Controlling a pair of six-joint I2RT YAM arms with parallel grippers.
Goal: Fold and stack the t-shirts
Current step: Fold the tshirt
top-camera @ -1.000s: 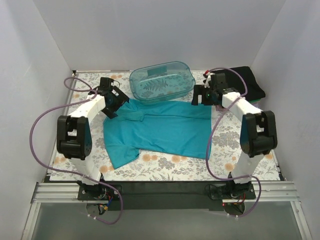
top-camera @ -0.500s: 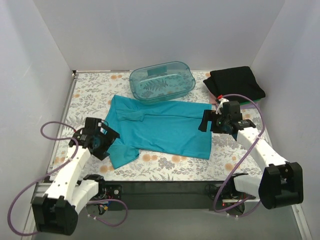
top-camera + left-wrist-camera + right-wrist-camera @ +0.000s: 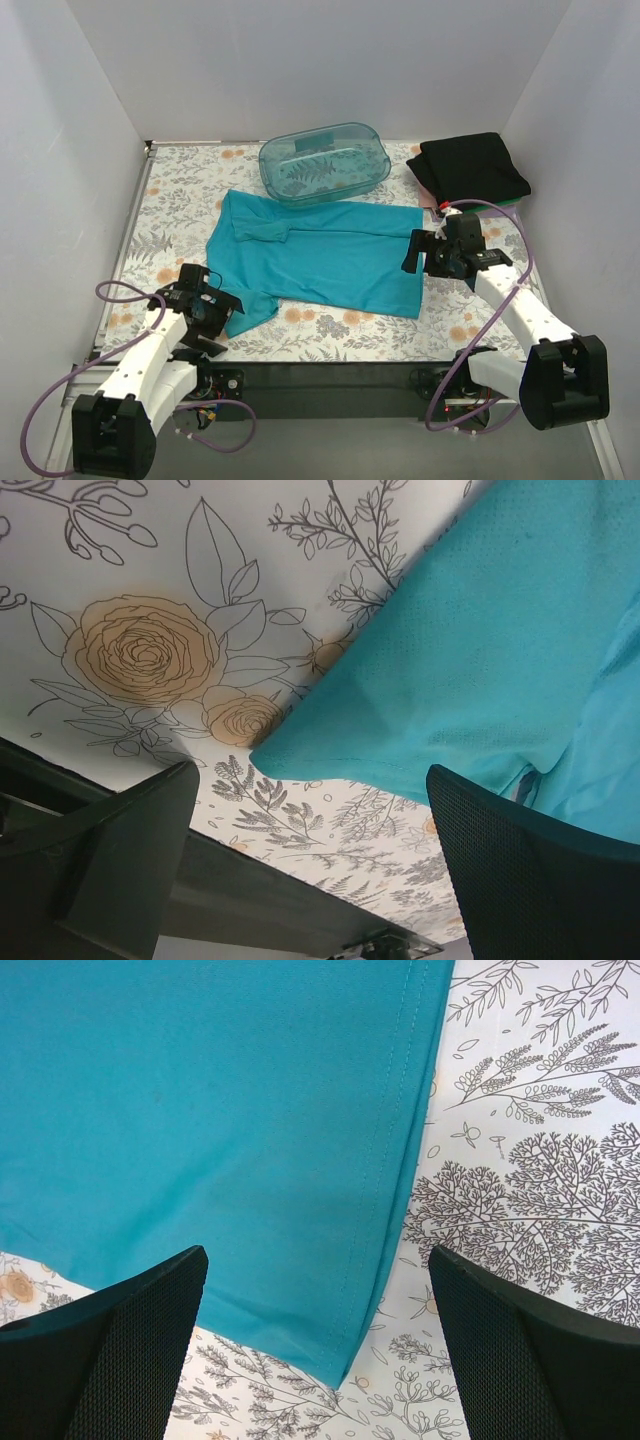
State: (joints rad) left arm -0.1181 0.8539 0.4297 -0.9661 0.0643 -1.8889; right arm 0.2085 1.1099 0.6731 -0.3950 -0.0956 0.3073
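Note:
A teal-blue t-shirt (image 3: 320,250) lies spread flat in the middle of the floral table. My left gripper (image 3: 222,318) is open and empty beside the shirt's near left sleeve (image 3: 440,680); the sleeve corner lies between its fingers (image 3: 120,860). My right gripper (image 3: 412,252) is open and empty over the shirt's right hem (image 3: 390,1210), whose near corner lies between its fingers (image 3: 540,1350). A folded black t-shirt (image 3: 475,165) tops a stack at the back right, with pinkish and green edges under it.
A translucent teal plastic tub (image 3: 323,162) stands upright at the back, touching the shirt's far edge. White walls enclose the table on three sides. The table's dark front edge (image 3: 250,880) runs just behind my left gripper.
My left arm has swung from the shirt's far left corner to its near left sleeve. My right arm has drawn back from the far right to the right hem.

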